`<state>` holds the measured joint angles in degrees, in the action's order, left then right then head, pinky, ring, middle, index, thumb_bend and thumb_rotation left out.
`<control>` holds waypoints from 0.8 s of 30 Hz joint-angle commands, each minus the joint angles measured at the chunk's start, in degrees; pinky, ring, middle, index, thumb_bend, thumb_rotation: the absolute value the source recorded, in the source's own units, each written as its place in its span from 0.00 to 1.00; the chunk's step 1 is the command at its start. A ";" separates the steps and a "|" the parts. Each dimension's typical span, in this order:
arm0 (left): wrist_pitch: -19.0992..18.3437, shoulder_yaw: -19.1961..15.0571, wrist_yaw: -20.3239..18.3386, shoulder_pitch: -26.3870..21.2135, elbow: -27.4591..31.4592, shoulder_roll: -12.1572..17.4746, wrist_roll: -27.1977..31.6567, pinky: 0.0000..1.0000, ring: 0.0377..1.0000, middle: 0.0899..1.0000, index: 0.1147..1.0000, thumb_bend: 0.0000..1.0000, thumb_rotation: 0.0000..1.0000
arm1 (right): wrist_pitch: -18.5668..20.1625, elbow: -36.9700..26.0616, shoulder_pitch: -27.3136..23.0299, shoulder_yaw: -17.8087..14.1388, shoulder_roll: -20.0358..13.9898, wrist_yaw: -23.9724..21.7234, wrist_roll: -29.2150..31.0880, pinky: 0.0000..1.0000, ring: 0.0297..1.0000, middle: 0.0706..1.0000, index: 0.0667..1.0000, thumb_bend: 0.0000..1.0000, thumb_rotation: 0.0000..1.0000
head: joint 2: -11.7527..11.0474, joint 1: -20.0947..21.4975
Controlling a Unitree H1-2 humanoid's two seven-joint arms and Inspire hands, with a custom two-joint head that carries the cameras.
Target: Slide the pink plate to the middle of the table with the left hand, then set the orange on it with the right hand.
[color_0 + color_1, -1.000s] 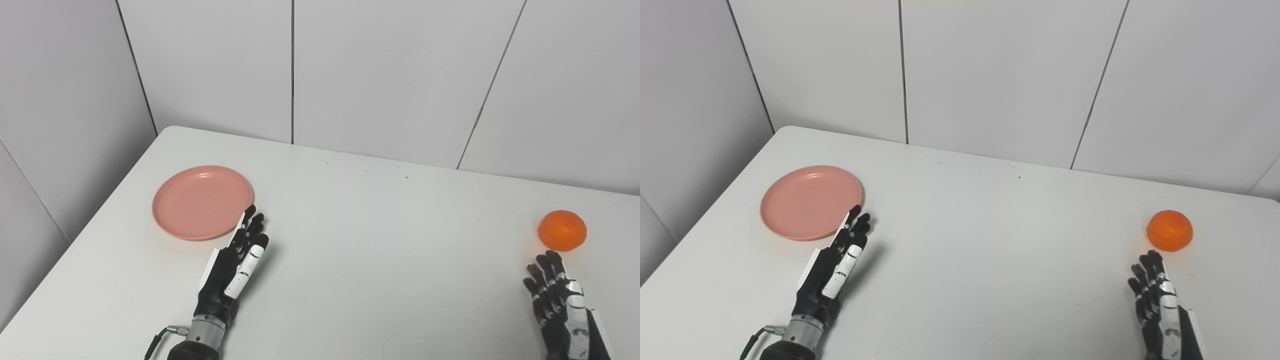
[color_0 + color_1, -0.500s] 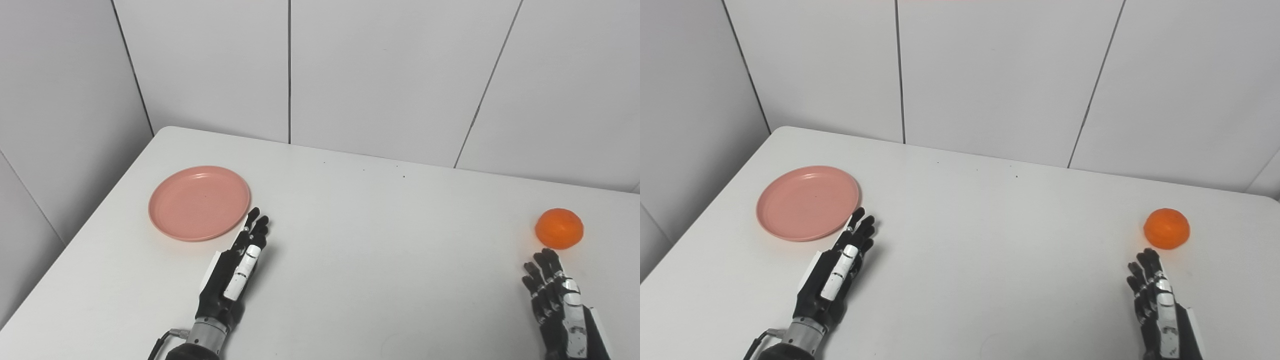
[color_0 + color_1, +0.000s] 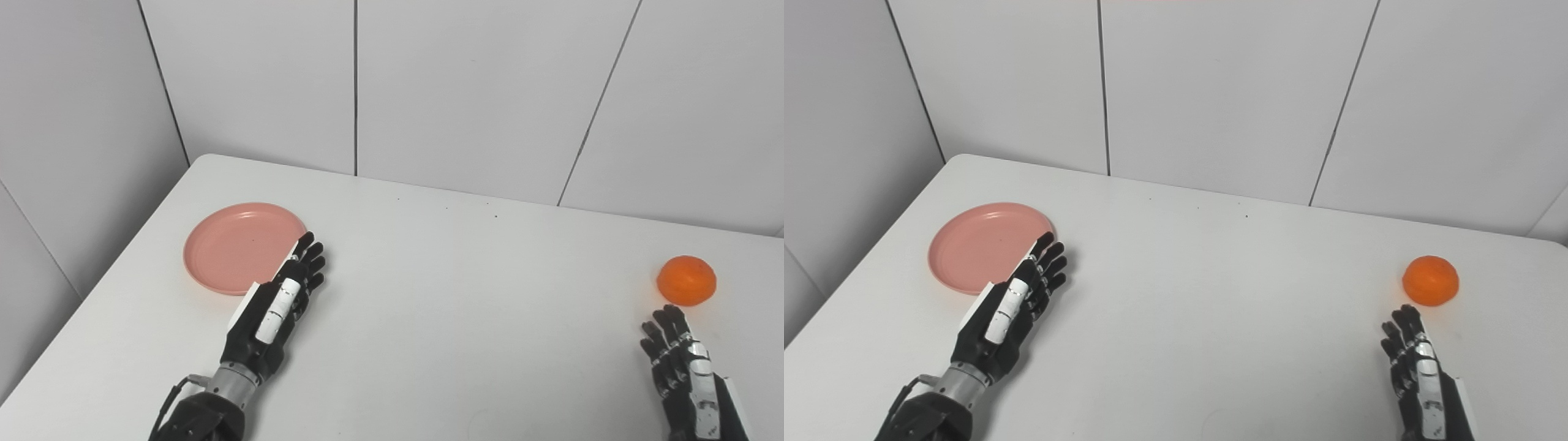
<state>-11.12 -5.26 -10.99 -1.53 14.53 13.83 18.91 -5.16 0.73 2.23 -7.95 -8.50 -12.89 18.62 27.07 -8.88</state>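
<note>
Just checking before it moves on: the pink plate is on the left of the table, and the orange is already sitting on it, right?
Not quite. The pink plate is on the left, but the orange is not on it: the left eye view shows it on the bare table far to the right, just beyond the right robot hand.

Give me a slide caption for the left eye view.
Left hand open, overlapping the pink plate's near rim; right hand open just short of the orange.
</note>
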 commanded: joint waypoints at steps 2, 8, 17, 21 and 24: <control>0.54 -2.35 -4.71 -6.60 -2.86 3.92 5.39 1.00 1.00 1.00 0.98 0.90 0.76 | -1.30 8.11 4.54 0.55 1.39 -1.19 0.38 0.99 0.97 0.97 0.96 0.70 0.93 | 0.03 0.11; 8.14 -6.74 -16.96 -14.12 -20.42 10.69 11.95 1.00 1.00 1.00 0.99 0.92 0.78 | -0.89 7.52 4.66 0.68 1.59 -0.94 0.27 0.99 0.96 0.97 0.95 0.69 0.93 | -0.11 0.53; 7.29 -10.81 -22.60 -20.05 -30.95 15.89 14.59 1.00 0.97 0.98 0.96 0.93 0.77 | -0.66 7.60 4.64 0.84 1.51 -0.98 0.26 0.98 0.95 0.96 0.94 0.70 0.91 | -0.35 0.90; 8.28 -14.34 -18.96 -21.51 -33.81 15.23 13.95 0.99 0.98 0.96 0.93 0.92 0.73 | -0.60 7.69 4.64 0.75 1.60 -1.02 0.52 0.98 0.95 0.96 0.93 0.71 0.89 | -0.32 0.90; 9.14 -16.47 -18.75 -22.33 -36.93 15.64 14.36 1.00 0.99 0.98 0.97 0.91 0.72 | -0.89 7.85 4.67 0.76 1.56 -1.11 0.48 0.97 0.94 0.96 0.93 0.70 0.89 | -0.26 0.76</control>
<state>-5.29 -20.30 -29.64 -20.98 -21.86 27.88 32.25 -5.16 1.00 2.21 -7.84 -8.56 -12.98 18.79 26.81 -8.09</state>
